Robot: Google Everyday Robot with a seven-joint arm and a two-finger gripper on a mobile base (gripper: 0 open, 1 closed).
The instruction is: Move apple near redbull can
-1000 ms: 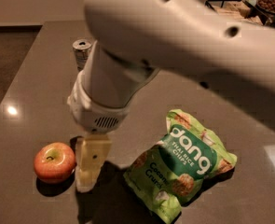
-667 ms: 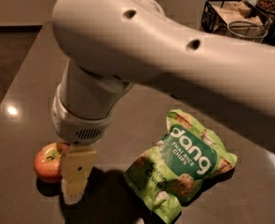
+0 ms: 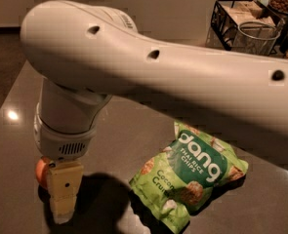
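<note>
The apple (image 3: pixel 42 172) lies on the dark table (image 3: pixel 133 130) at the front left. Only a thin red-orange edge of it shows, left of the gripper. My gripper (image 3: pixel 61 199) hangs from the big white arm and is still a little above the table right at the apple, covering most of it. The redbull can is hidden behind the arm.
A green Dang chips bag (image 3: pixel 192 177) lies to the right of the gripper. A black wire basket (image 3: pixel 236 18) and a clear glass jar (image 3: pixel 253 35) stand at the back right. The table's left edge runs close to the apple.
The arm has swung left and lowered toward the apple. It now covers most of the apple and hides the can that showed at the back a second ago.
</note>
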